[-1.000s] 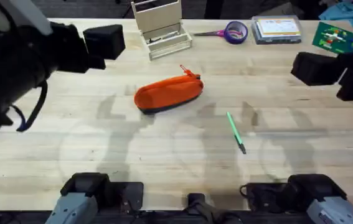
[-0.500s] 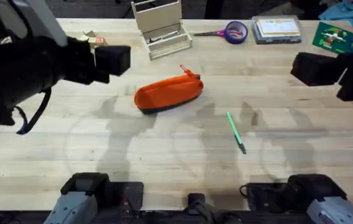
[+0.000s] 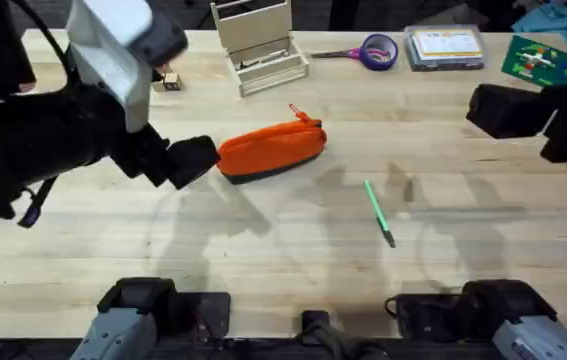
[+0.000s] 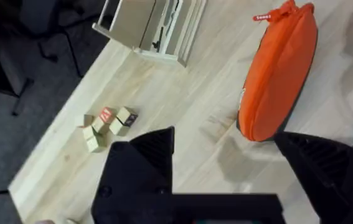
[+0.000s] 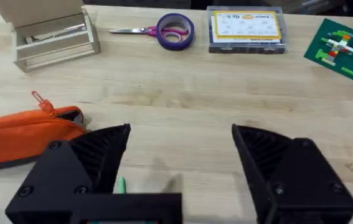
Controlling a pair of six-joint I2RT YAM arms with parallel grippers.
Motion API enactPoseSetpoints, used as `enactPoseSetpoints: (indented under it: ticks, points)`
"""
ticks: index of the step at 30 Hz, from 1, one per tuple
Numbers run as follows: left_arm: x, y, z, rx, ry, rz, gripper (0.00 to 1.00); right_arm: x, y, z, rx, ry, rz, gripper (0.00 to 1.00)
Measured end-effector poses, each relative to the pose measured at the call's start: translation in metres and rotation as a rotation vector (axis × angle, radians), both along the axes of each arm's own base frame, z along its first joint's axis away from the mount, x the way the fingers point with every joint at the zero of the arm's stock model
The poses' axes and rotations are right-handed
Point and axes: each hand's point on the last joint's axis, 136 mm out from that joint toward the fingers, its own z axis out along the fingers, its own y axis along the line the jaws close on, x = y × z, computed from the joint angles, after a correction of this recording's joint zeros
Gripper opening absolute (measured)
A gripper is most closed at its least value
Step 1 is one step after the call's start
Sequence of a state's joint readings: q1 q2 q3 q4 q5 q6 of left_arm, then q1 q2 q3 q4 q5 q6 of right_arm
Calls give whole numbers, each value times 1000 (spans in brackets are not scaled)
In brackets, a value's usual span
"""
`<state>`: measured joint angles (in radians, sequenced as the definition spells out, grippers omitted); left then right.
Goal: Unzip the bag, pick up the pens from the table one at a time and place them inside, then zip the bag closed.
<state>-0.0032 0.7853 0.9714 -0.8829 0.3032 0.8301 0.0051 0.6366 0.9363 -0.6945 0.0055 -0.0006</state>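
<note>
The orange bag (image 3: 271, 150) lies zipped on the table (image 3: 263, 250), its pull tab (image 3: 303, 116) at the far right end. My left gripper (image 3: 191, 160) hovers just beside the bag's left end. In the left wrist view this gripper (image 4: 226, 162) is open and empty, and the bag (image 4: 279, 68) lies just ahead of its fingers. One thin green pen (image 3: 378, 211) lies right of the bag. My right gripper (image 3: 505, 110) hangs at the far right, away from both. It stands open (image 5: 179, 155) with nothing in it.
A wooden organizer (image 3: 258, 45) stands at the back centre. Purple-handled scissors (image 3: 368, 50), a clear box (image 3: 445, 46) and a green plate (image 3: 538, 58) lie at the back right. Small wooden blocks (image 4: 108, 121) sit at the back left.
The left arm has swung down and toward the bag, bringing its gripper from the back left to the bag's left end. The right arm, bag and pen have not moved.
</note>
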Motion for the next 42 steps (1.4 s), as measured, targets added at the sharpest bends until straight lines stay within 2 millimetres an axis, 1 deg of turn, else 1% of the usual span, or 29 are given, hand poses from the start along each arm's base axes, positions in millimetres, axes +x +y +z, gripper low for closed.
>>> enactPoseSetpoints:
  ticks: [10,16,20,27,33,38,42]
  points:
    - [-1,-3,0,49,-24,-61,993,1,0,2,0,-7,0,998]
    - [-7,-3,-7,52,17,-66,993,1,0,2,0,-7,0,998]
    - [-6,-3,-14,49,52,-69,993,1,0,2,0,-7,0,998]
    - [4,-10,-37,33,150,-121,993,1,0,2,0,-7,0,998]
    - [14,-19,-65,-13,266,-194,993,1,0,2,0,-7,0,998]
    - [21,-16,-79,-98,315,-243,993,1,0,2,0,-7,0,998]
    - [19,-12,-86,-177,347,-287,993,1,0,2,0,-7,0,998]
